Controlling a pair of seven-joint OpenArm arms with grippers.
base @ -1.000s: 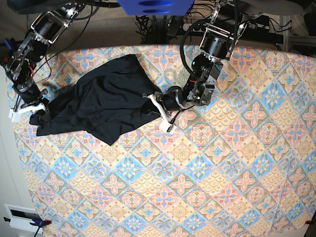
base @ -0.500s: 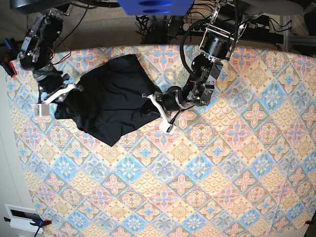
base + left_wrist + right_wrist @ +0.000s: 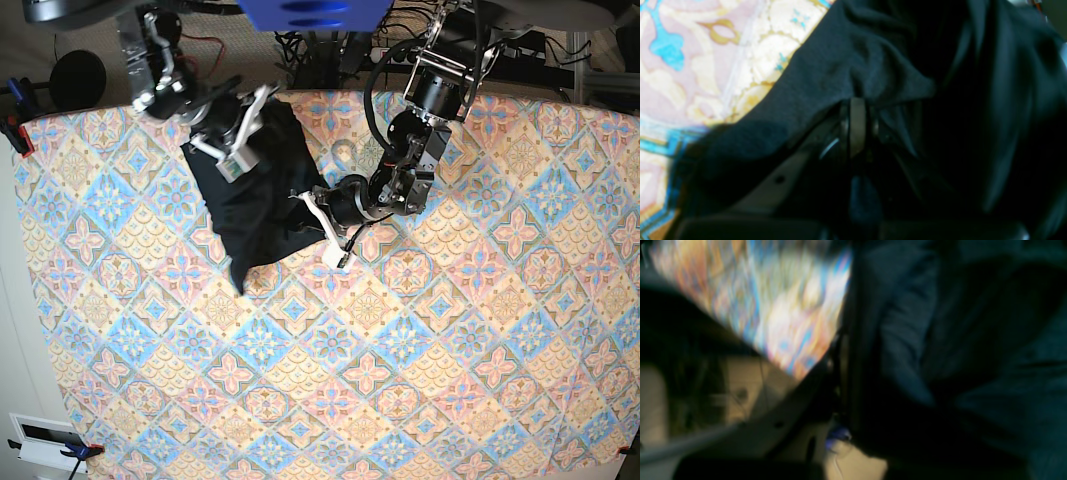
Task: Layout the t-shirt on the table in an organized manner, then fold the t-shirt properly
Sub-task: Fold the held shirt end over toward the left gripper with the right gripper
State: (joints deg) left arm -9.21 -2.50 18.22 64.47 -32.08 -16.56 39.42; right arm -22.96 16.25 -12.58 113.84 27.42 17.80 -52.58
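Left hand (image 3: pixel 318 214) is clamped on the t-shirt (image 3: pixel 252 190) at its right edge, low over the table (image 3: pixel 420 360); the left wrist view shows dark cloth bunched right at the closed fingers (image 3: pixel 857 126). Right hand (image 3: pixel 235 135) is also clenched on the fabric, at the far-left top of the bundle. Its wrist view is motion-blurred, so the exact bite is unclear.

Shirt sits just left of centre on the table, gathered into a narrow dark mass with a tail pointing near.

Handling, my read: thin, light, limp, a bit slick. It won't hold shape and will drape and slide. Best to pinch seams (shoulders, hem corners) rather than mid-panel, and pull outward with low tension.
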